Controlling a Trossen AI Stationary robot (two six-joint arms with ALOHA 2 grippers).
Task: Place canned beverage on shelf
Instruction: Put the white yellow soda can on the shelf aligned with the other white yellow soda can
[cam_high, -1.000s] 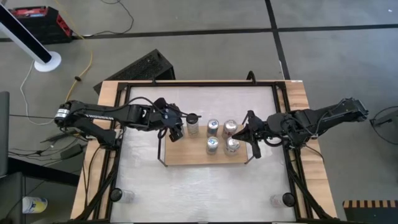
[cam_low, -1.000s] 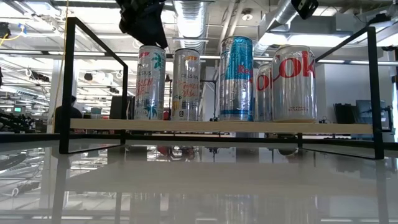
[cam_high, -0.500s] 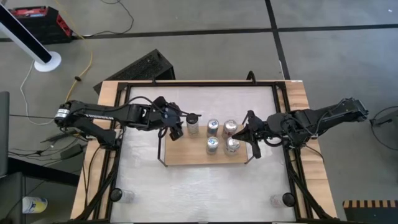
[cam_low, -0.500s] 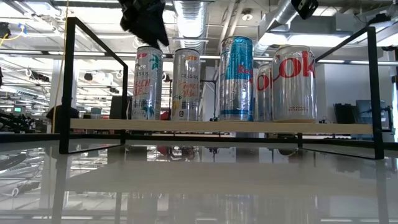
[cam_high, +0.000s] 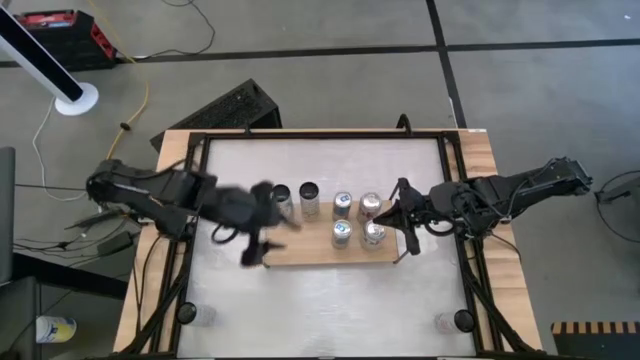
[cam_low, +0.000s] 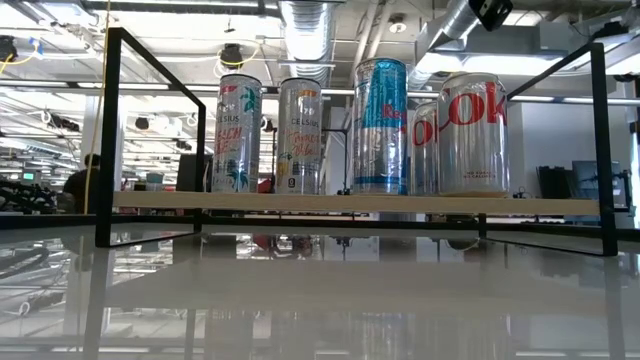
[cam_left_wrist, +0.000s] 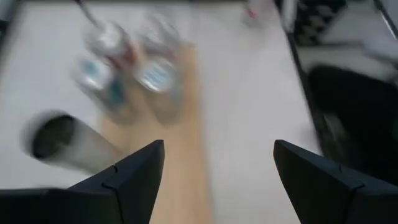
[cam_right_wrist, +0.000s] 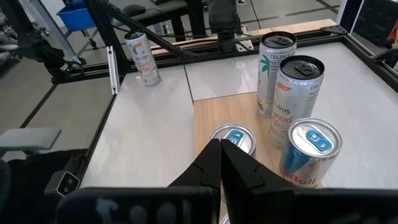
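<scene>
The worktop (cam_high: 330, 300) is a pale rectangular surface bounded by a black frame. The shelf (cam_high: 330, 250) lies at its centre: a light wooden board with thin black wire ends.

Six cans stand upright on the shelf. In the high view, four form the far row and two the near row. The far row holds two Celsius cans, one at the shelf's left end (cam_high: 281, 196) and one just beside it (cam_high: 309, 195), then a slim blue-and-silver can (cam_high: 343, 204) and a silver Coke can (cam_high: 370, 205). The near row holds a second blue-topped can (cam_high: 341, 233) and a second silver-topped can (cam_high: 374, 233). In the low view, the Celsius cans (cam_low: 237, 133) (cam_low: 299, 137) stand left of the blue can (cam_low: 380, 126) and the Coke can (cam_low: 474, 135).

The left gripper (cam_high: 258, 240) shows motion-blurred over the shelf's left near corner. Its fingers (cam_left_wrist: 134, 180) are spread wide and carry nothing.

The right gripper (cam_high: 403, 222) waits at the shelf's right end. Its fingers (cam_right_wrist: 214, 165) are pressed together and empty.

Two further cans stand on the worktop, well apart from the shelf.
</scene>
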